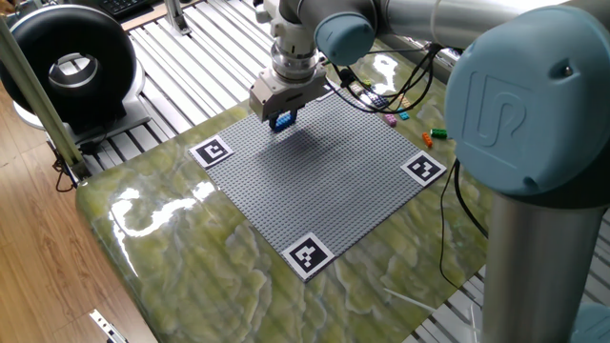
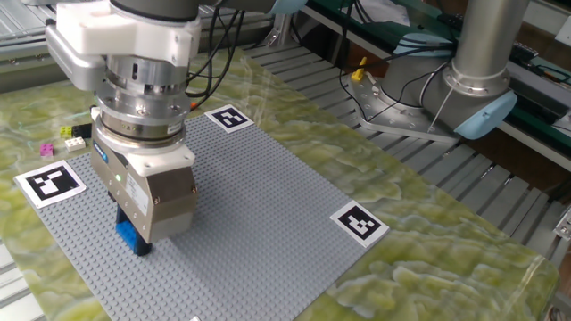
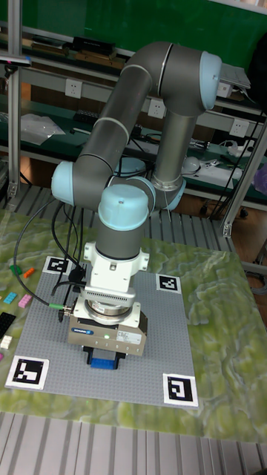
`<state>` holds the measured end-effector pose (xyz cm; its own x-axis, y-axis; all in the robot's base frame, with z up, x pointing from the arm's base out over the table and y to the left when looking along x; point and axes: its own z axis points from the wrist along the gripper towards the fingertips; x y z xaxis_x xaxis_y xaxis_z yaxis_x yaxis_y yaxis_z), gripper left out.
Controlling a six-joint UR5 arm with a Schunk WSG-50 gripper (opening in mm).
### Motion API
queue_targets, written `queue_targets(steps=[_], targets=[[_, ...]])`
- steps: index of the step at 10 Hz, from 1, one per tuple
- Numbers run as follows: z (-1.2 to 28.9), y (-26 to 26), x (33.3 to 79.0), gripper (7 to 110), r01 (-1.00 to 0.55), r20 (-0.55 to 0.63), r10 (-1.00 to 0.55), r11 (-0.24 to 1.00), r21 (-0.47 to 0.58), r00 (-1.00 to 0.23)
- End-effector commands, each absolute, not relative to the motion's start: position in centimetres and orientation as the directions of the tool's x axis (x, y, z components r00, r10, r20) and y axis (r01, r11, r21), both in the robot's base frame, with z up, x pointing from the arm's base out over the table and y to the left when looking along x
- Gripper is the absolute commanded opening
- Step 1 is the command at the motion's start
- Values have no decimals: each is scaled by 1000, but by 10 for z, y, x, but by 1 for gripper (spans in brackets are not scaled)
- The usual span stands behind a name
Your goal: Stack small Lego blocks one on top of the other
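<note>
1. The gripper point(image 2: 136, 239) has its fingers closed on a blue Lego block point(image 2: 132, 238).
2. The block sits low over the grey baseplate point(image 2: 268, 214), near one corner marker tag point(image 2: 51, 182); whether it touches is unclear.
3. Other small blocks point(image 3: 16, 300) lie on the tabletop point(image 2: 428, 241) beside the plate.

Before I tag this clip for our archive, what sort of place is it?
Most likely a robotics lab or test workshop: an industrial arm works over a grey studded baseplate with square marker tags at its corners, and shelving with wall sockets stands behind.

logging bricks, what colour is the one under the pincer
Blue: the Lego block under the pincer, clearest in the other fixed view.
</note>
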<state>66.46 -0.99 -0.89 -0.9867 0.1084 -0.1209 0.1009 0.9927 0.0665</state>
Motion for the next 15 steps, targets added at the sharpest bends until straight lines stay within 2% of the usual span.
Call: queue_targets(steps=[1, 11, 15], targets=[[-11, -9, 666, 7, 110, -125, 120, 991, 80, -985], [-5, -5, 668, 7, 112, -125, 122, 990, 83, -985], [-13, -7, 675, 7, 110, -142, 121, 990, 83, -983]])
